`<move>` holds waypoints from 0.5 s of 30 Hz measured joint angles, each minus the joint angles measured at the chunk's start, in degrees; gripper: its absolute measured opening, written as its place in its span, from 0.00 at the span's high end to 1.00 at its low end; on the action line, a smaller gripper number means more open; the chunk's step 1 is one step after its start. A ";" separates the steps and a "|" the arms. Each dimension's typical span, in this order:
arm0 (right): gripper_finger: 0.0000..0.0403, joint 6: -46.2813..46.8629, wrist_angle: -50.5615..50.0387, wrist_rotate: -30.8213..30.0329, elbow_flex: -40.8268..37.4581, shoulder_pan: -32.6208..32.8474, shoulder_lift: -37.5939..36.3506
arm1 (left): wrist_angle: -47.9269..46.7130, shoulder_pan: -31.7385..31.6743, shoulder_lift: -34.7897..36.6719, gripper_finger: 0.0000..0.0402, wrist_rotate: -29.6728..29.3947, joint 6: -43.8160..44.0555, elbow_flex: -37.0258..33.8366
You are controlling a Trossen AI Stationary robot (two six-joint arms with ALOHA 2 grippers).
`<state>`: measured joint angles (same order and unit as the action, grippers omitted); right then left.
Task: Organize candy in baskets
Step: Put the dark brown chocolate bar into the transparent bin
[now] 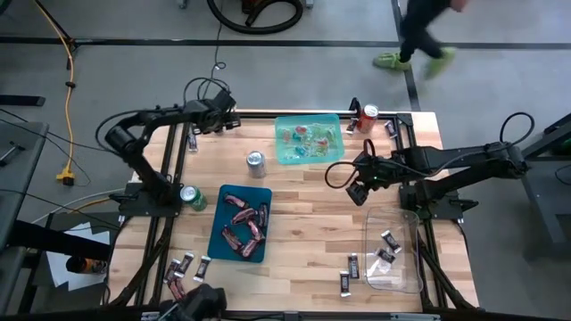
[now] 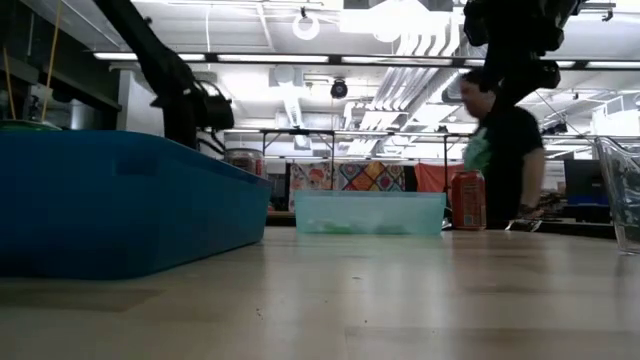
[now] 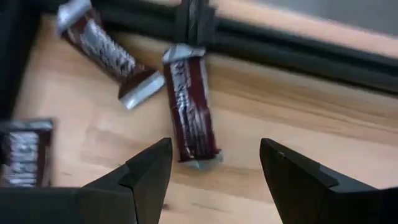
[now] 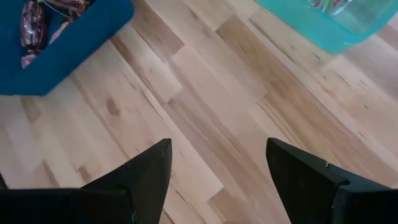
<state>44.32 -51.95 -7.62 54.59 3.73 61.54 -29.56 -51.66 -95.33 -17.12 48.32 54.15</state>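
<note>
Wooden counter (image 1: 303,223), person walking past behind. Your left fingers (image 3: 211,177) apart, straddling brown bar (image 3: 189,106) at far left corner, likely lining up grab. Right fingers (image 4: 217,180) apart, empty, over bare wood between green bin (image 1: 308,140) and clear bin (image 1: 393,251). Teal bin (image 1: 239,223) holds pink bars.

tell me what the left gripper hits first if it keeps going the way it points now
Most likely the dark brown wrapped mini bar lying on the wooden table: in the left wrist view it sits right between the open jaws of the left gripper. How far ahead is unclear.
</note>
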 joint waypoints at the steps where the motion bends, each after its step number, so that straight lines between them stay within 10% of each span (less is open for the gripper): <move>1: 0.36 -0.02 0.00 -0.35 0.00 0.00 0.00 | -0.04 -0.31 -1.55 0.43 0.41 1.03 0.31; 9: 0.36 0.76 0.11 -1.17 0.00 0.00 0.00 | -1.00 -1.53 -8.18 0.46 0.86 6.38 2.46; 15: 0.36 0.62 0.18 -1.21 0.00 0.04 0.00 | -1.86 -1.39 -8.11 0.82 3.06 0.75 3.34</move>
<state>44.93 -51.77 -8.83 54.59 3.77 61.54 -31.42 -53.05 -103.44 -14.06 49.07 57.49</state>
